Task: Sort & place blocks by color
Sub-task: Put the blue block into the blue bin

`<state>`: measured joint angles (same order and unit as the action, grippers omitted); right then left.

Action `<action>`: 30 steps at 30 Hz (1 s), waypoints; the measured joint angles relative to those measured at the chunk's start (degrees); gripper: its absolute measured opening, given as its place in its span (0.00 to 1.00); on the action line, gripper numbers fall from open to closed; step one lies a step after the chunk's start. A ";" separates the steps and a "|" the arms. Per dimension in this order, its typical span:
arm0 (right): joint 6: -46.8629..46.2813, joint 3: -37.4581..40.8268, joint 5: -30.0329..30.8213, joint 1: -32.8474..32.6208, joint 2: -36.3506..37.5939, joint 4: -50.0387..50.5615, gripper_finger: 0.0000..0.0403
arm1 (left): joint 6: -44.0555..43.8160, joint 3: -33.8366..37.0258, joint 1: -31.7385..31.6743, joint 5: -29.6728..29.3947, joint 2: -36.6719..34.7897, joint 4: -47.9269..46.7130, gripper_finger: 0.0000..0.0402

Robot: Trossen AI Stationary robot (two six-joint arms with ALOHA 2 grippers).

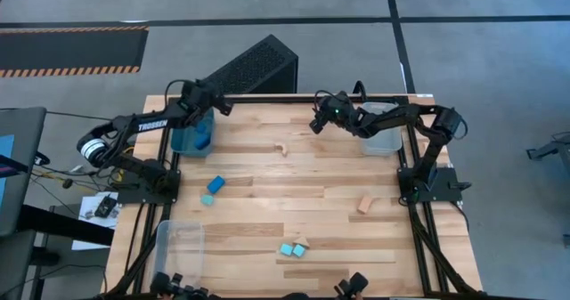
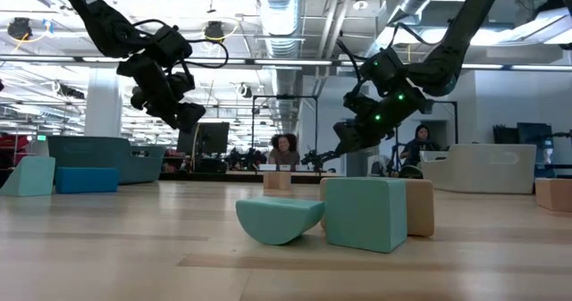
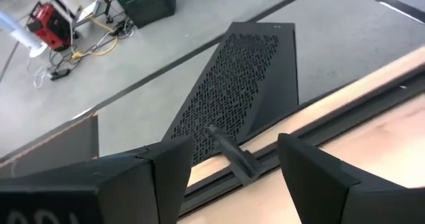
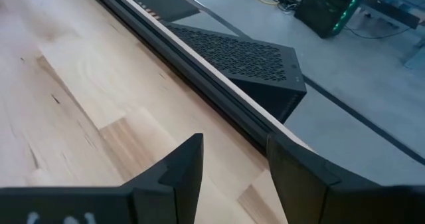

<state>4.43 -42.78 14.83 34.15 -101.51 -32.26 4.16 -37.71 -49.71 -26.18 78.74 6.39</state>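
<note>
1. Sorting is under way but far from finished. In the high view, the blue bin (image 1: 191, 135) at the counter's (image 1: 294, 184) upper left already holds dark blue pieces, while the clear bin (image 1: 381, 129) at upper right and the clear bin (image 1: 181, 247) at lower left show nothing I can make out inside.
2. Still loose on the counter: a blue block (image 1: 215, 184) with a turquoise block (image 1: 207, 199) just beside it at left of centre, a turquoise pair (image 1: 292, 249) near the lower middle with a tan piece touching them, a tan wood block (image 1: 365, 203) at right, and a small tan piece (image 1: 284, 150) near the upper middle.
3. The left hand (image 1: 224, 107) hangs over the counter's upper edge just beside the blue bin, fingers (image 3: 163, 177) partly open and holding nothing.
4. The right hand (image 1: 316, 122) hovers at upper centre, left of the upper-right bin, fingers (image 4: 179, 171) parted and empty.
</note>
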 joint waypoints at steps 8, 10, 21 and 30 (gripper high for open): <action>-0.21 -3.21 -5.14 -2.97 0.04 0.10 0.47 | -0.84 0.00 3.93 -0.06 -6.12 -10.12 0.52; -0.28 -4.44 -6.26 -4.28 0.04 0.08 0.47 | -1.80 0.00 5.06 -0.08 -9.76 -14.22 0.52; -6.38 -13.84 -14.89 -14.30 -0.03 0.04 0.47 | -8.97 4.29 15.65 9.01 -27.28 -26.46 0.52; 2.41 -15.93 -14.95 -25.53 -1.56 -5.57 0.52 | -17.31 12.78 29.06 9.93 -30.86 -24.36 0.52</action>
<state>6.84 -58.72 -0.12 8.62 -103.08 -37.83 -13.14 -24.93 -20.65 -16.25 47.88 -17.96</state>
